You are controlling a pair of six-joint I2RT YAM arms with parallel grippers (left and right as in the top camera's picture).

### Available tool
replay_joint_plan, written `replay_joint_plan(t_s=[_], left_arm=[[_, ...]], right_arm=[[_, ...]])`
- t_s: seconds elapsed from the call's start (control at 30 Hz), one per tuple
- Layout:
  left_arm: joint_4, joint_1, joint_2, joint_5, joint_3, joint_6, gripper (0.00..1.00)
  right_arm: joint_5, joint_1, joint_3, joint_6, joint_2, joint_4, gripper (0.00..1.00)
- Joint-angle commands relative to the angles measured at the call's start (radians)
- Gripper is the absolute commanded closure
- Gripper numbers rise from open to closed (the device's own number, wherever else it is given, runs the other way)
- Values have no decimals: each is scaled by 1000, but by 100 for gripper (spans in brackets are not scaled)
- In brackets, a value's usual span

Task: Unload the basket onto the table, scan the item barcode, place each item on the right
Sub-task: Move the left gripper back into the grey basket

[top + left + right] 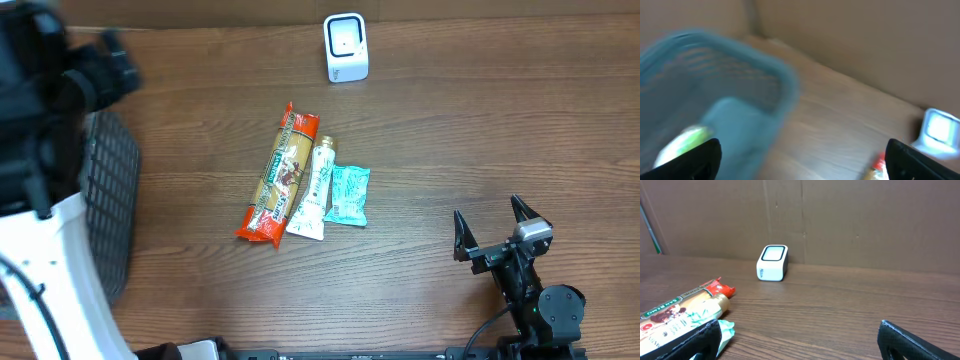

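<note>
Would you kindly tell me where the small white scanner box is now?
Overhead, the small white scanner box stands midway along the table's far edge, beyond the long red-orange packet.

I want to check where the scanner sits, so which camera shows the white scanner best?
Right wrist: the scanner is sharp and unobstructed, with its window and side visible. Overhead shows it small, from above. Left wrist catches only a blur at the right edge.

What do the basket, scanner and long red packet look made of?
Basket: likely moulded plastic, judging by the open grid wall; the left wrist view shows it blue but blurred.
Scanner: smooth white hard plastic, with a glassy-looking window.
Long red packet: probably glossy printed film, with flattened ends.
</note>
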Motion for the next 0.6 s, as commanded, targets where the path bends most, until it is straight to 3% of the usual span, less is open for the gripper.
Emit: replay_joint_plan(t_s=[0.0,0.13,0.3,0.43,0.57], left_arm=[[-47,174,27,-45,-7,-61,0],[-52,355,38,-47,-69,-101,1],[-13,467,41,-90,-207,-92,0],[74,476,41,-208,-375,11,1],[254,476,42,-224,-561,146,0]], right_arm=[[-5,7,-11,3,-9,5,0],[-5,7,-11,3,-8,5,0],[-5,7,-11,3,-8,5,0],[-5,7,-11,3,-9,5,0],[-5,7,-11,3,-8,5,0]])
